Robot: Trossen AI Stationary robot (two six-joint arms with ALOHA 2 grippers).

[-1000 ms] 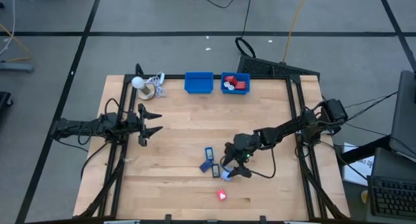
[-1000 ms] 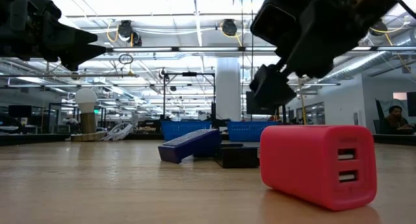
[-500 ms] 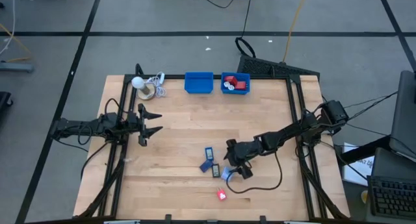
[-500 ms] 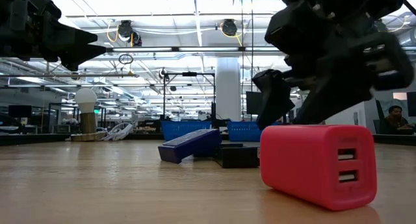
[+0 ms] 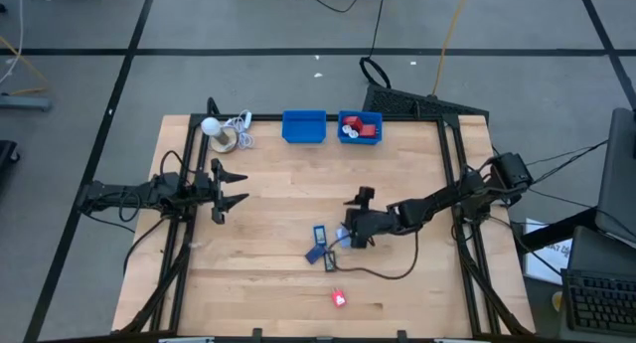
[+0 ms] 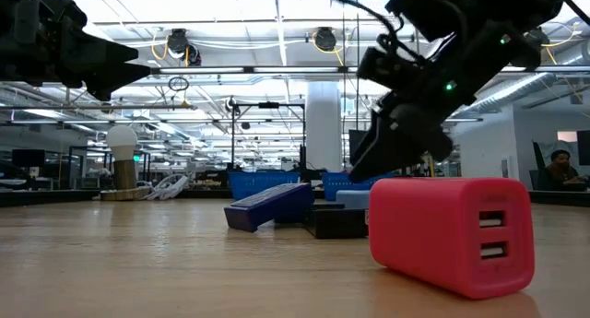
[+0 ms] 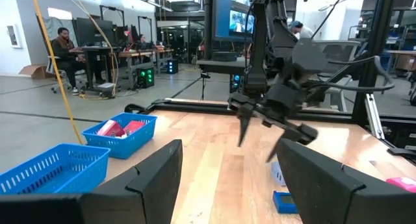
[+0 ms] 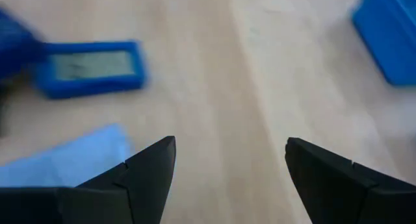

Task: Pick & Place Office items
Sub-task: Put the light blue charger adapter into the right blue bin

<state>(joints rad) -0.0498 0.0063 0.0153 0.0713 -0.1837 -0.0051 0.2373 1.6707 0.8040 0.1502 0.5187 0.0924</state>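
— What is seen of the left gripper (image 5: pixel 231 187)?

— It is held above the table's (image 5: pixel 268 174) left side, fingers spread wide, nothing between them. The ball with cord (image 5: pixel 221 129) and two blue bins (image 5: pixel 304 126) are found beyond it.

— And the right gripper (image 5: pixel 355 217)?

— It is raised near the middle, jaws apart and empty. Two dark blue rectangles (image 5: pixel 318 243) lie just to its left, with a light blue block (image 8: pixel 71 165) just below its fingers. The red block (image 5: pixel 340 299) is set well apart, nearer the front edge.
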